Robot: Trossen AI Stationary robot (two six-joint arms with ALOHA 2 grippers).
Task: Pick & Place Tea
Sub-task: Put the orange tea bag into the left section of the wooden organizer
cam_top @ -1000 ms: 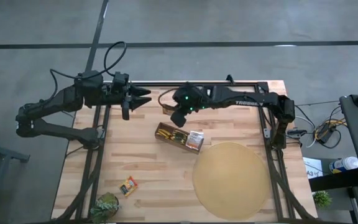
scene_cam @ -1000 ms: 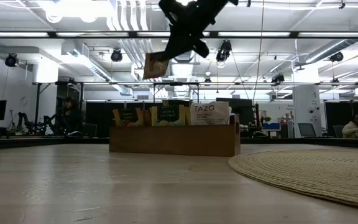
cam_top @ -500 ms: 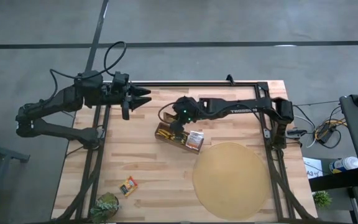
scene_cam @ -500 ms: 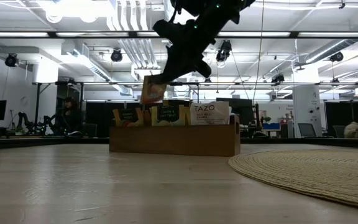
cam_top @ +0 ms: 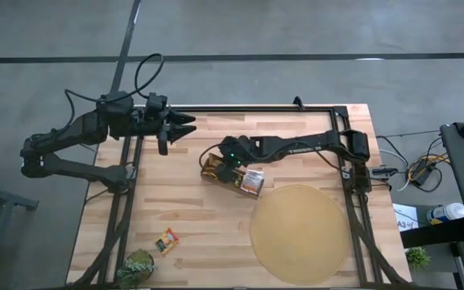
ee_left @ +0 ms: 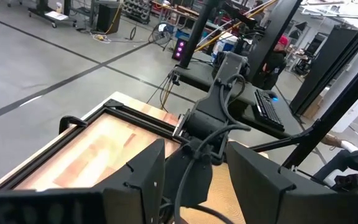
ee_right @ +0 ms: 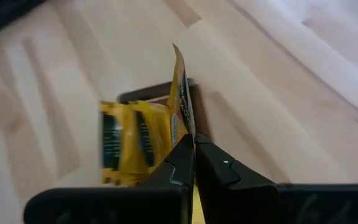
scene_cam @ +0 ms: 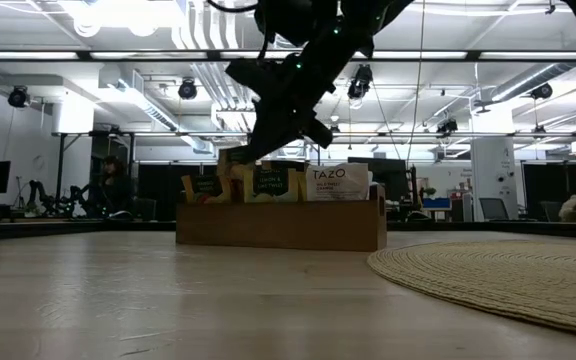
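Over the left end of the wooden box (cam_top: pixel 230 177), near the tabletop's (cam_top: pixel 192 225) middle, the right hand (ee_right: pixel 194 144) pinches a yellow tea sachet (ee_right: pixel 180 99) edge-on, lowering it among the filed sachets (scene_cam: pixel 268 182). Next: seat it upright, then release (without snagging neighbours). One white sachet (scene_cam: pixel 340 183) reads "TAZO". The left hand (cam_top: pixel 185 125) waits spread at the far-left edge.

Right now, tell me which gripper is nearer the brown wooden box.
Right. The right gripper hangs just over the wooden box's end, pinching a tea sachet. The left gripper waits open, well away beside the table's far-left corner.
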